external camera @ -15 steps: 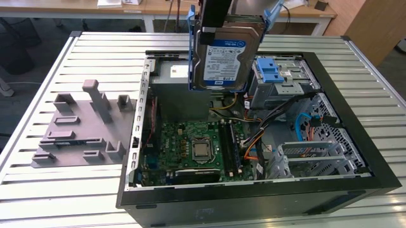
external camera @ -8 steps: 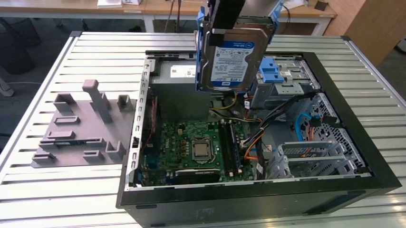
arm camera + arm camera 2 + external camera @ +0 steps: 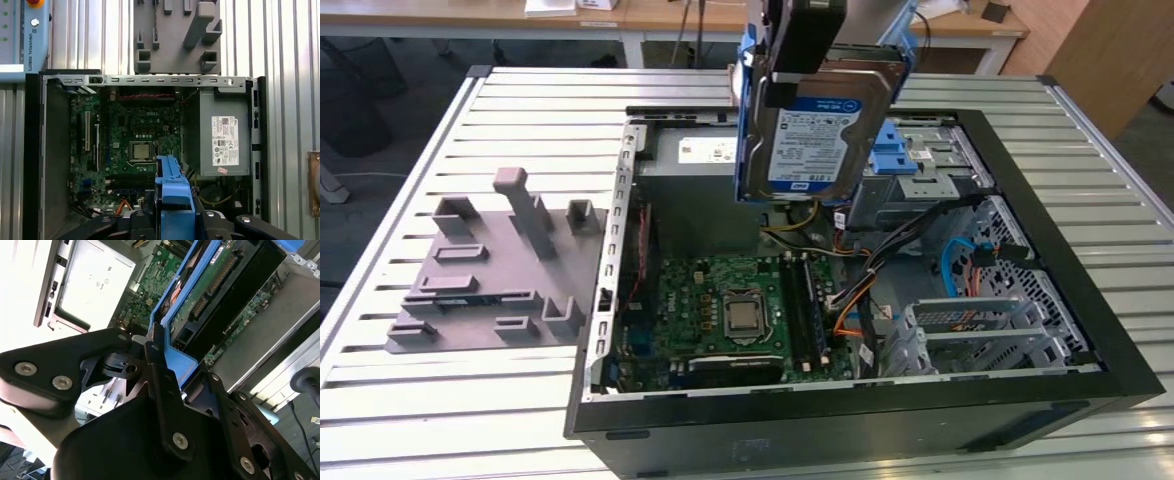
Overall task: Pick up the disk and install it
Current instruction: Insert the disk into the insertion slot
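Jaws tight on the disk (image 3: 817, 140), upright above the open case (image 3: 854, 425).

Bright, even light falls from overhead in the exterior view. The slatted table (image 3: 440, 400) glows pale, the grey fixture (image 3: 494, 270) casts only soft shadows, and the disk (image 3: 817, 135) has a well-lit label. The computer case (image 3: 854, 425) is dimmer inside. In the second wrist view the table burns out to white, and glare washes over the grey metal box (image 3: 95, 285).
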